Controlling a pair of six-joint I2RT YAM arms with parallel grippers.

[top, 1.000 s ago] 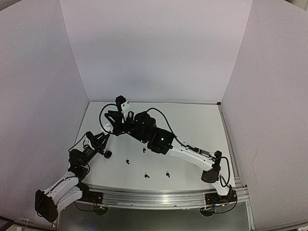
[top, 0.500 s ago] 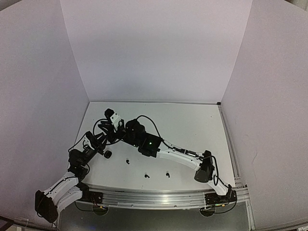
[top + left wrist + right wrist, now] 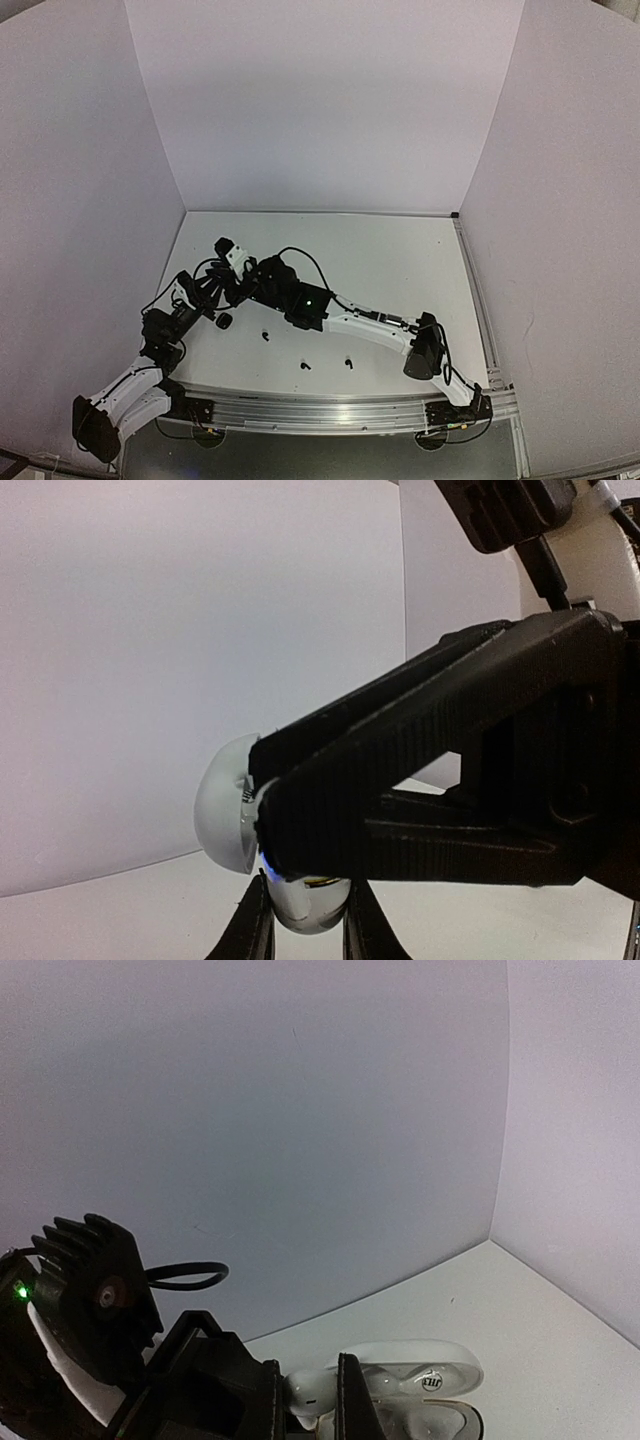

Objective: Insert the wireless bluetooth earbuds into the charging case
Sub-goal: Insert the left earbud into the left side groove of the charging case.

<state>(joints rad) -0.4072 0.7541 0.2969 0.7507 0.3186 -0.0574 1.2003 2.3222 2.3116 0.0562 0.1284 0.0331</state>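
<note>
Four black earbuds (image 3: pixel 305 366) lie loose on the table (image 3: pixel 400 250). My right gripper (image 3: pixel 308 1415) is closed on a white earbud (image 3: pixel 303 1385) just beside the open charging case (image 3: pixel 420 1375), which is clamped in my left gripper (image 3: pixel 308 932). None looks seated yet.

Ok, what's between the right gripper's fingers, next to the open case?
A white earbud, pinched in the right gripper, just beside the open white case; right wrist view.

Soft, even light gives the white walls (image 3: pixel 320 100) a weak violet tone. Shadows on the table (image 3: pixel 400 250) are faint. The top view curves at its edges. In the left wrist view the right hand (image 3: pixel 262 795) is dark, with little detail.
</note>
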